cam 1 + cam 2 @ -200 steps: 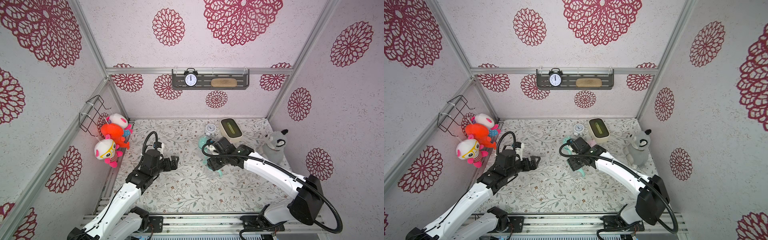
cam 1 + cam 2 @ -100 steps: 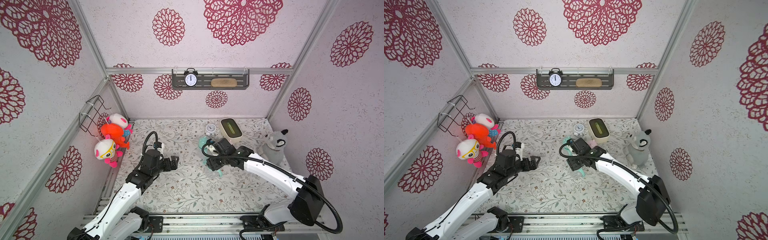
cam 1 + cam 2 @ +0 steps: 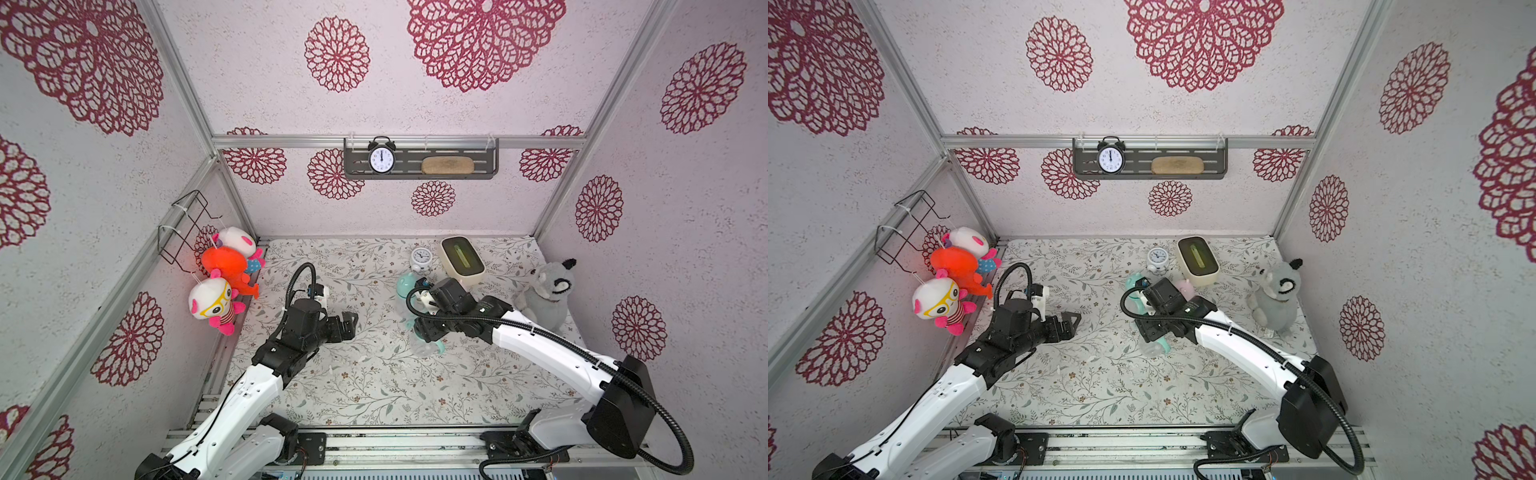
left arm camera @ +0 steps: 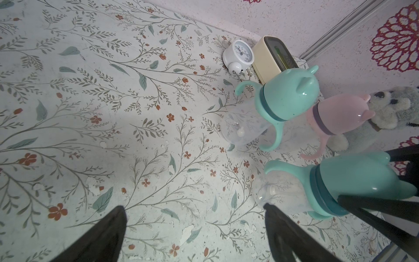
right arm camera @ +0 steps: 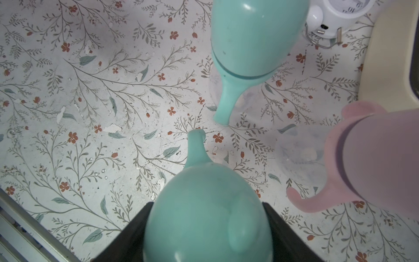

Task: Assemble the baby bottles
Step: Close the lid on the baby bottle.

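1. The near mint bottle (image 4: 328, 181) stands upright on the floral table (image 3: 374, 395), right of centre. Its eared dome cap is on, its teal collar is fitted and its handles point down.
2. The right gripper (image 5: 206, 205) comes down over this cap with a black finger close on each side. The cap hides the inner faces of the fingers. I cannot tell whether they press on it or merely flank it.
3. The far mint bottle (image 4: 288, 97) is upright and capped. It stands just beyond the near mint bottle, toward the back wall.
4. The pink bottle (image 4: 340, 115) is upright and capped, with a purple collar. It stands just beside the far mint bottle on the right-hand side.
5. The left gripper (image 4: 193, 207) hangs above bare table left of centre, well apart from the bottles. Its jaws are spread wide and hold nothing.
6. A white alarm clock (image 3: 421, 258) and a cream box (image 3: 461, 259) sit behind the bottles. A grey plush (image 3: 544, 291) stands by the right wall.
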You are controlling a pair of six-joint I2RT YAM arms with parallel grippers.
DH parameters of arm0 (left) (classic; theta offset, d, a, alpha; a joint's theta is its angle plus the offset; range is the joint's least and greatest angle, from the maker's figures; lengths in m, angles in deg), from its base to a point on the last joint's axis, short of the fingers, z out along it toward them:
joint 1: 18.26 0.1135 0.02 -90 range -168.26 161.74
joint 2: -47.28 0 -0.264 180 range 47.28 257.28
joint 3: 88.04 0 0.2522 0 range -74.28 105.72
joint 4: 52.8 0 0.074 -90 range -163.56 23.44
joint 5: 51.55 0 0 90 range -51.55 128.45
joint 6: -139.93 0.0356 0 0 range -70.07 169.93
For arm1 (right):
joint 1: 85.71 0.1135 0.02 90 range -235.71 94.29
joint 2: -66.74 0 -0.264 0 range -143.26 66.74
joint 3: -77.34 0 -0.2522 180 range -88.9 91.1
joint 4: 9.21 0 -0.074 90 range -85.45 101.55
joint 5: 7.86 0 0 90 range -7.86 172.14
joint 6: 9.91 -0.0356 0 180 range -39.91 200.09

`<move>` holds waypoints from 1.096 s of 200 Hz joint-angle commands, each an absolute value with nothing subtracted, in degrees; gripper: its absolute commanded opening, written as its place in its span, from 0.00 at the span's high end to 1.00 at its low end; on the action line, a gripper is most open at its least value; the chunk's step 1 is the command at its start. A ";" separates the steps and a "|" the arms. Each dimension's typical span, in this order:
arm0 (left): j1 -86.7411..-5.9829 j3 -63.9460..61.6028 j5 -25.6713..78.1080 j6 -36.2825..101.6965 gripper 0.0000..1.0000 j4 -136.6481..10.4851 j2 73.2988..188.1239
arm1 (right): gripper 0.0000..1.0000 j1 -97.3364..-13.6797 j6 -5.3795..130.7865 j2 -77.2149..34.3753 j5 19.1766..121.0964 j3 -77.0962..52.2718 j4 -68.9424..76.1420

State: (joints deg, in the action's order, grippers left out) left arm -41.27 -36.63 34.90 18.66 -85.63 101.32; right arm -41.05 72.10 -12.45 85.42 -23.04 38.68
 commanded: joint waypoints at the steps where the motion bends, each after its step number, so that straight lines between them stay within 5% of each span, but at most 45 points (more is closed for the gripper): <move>1: -41.62 -36.57 35.24 19.50 0.02 -84.39 101.55 | 0.29 -40.98 73.15 -9.18 86.97 -23.07 36.28; 219: -41.64 -35.96 34.93 19.56 0.02 -84.59 101.68 | 0.28 -39.44 71.98 -9.57 86.96 -26.77 36.00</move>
